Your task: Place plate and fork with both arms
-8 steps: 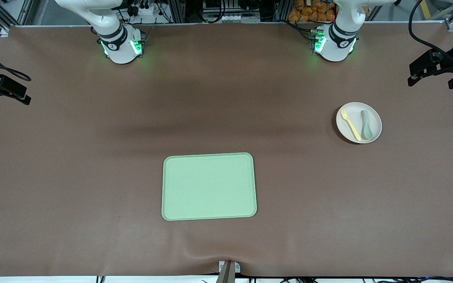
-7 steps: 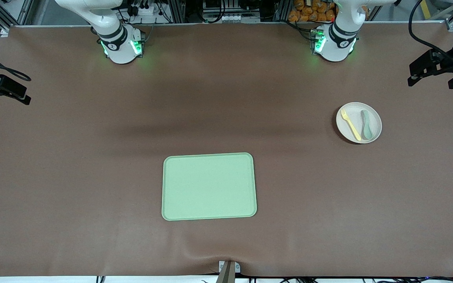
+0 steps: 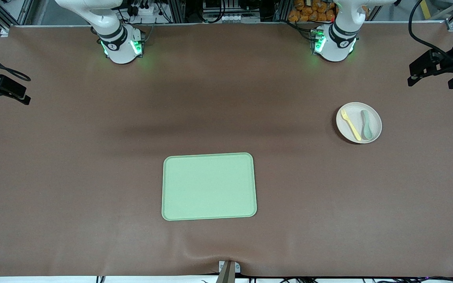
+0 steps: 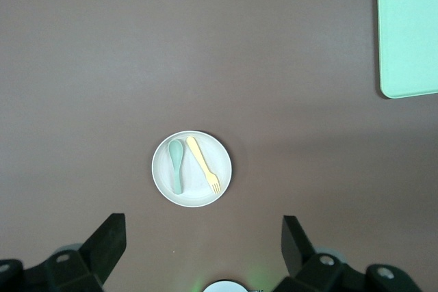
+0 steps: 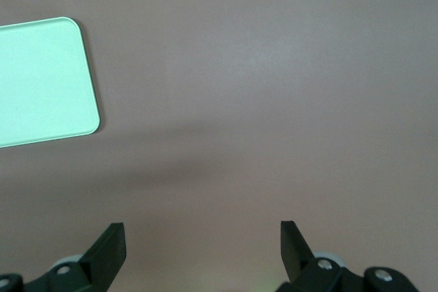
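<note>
The pale cream plate (image 3: 372,131) lies on the brown table toward the left arm's end. On it lie the pale-yellow fork (image 3: 350,124) and a grey-green spoon (image 3: 366,125), side by side. The left wrist view shows the plate (image 4: 166,186), fork (image 4: 203,163) and spoon (image 4: 176,165) far below. My left gripper (image 4: 203,237) is open and empty, high over the table near its base. My right gripper (image 5: 202,241) is open and empty, high over bare table. Both grippers show at the edges of the front view.
A light-green rectangular tray (image 3: 209,186) lies mid-table, nearer the front camera than the plate; it shows in the left wrist view (image 4: 410,37) and the right wrist view (image 5: 42,81). The black grippers hang over both table ends. The arm bases (image 3: 121,45) glow green.
</note>
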Controlling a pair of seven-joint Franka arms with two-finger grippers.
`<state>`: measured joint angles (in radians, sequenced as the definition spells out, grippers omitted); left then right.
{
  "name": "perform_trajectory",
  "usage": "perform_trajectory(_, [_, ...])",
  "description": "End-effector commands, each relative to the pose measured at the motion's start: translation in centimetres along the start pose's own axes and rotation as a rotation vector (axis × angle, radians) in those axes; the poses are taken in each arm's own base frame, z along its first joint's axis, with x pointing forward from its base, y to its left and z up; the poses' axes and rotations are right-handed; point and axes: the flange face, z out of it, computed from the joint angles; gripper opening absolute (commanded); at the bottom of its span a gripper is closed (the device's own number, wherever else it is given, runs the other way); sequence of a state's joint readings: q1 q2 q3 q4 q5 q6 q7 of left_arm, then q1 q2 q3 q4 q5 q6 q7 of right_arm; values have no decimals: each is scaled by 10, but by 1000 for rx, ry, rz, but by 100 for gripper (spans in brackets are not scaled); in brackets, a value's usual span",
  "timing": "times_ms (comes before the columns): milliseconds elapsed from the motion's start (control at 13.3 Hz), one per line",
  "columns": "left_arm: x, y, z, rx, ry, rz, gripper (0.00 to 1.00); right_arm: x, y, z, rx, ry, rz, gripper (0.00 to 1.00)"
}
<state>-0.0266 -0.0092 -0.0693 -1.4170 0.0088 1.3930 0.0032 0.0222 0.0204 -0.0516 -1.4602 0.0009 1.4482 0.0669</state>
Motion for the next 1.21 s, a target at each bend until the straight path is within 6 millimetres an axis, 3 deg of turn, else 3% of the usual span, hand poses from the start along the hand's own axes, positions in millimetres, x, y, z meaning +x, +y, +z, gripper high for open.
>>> perform_trajectory(0, [-6,-5,1,-20,-17,-2,100,-1,0,-1,9,-6,4,100])
perform_trajectory(301, [-6,-13,19,-20,-66,-19,100,-1,0,-2,9,-5,4,100])
perform_trajectory(527, [-6,-16,47,-10,-142,-25,100,-1,0,-2,9,-5,4,100])
perform_trajectory(678, [-5,-32,64,-13,-175,-55,100,-1,0,-1,9,-6,4,100])
perform_trajectory(828, [-5,-40,91,-14,-222,-66,100,-1,1,-2,10,-3,5,100])
perform_trajectory(1130, [-5,-74,162,-2,-250,-87,100,-1,0,-2,9,-3,4,100])
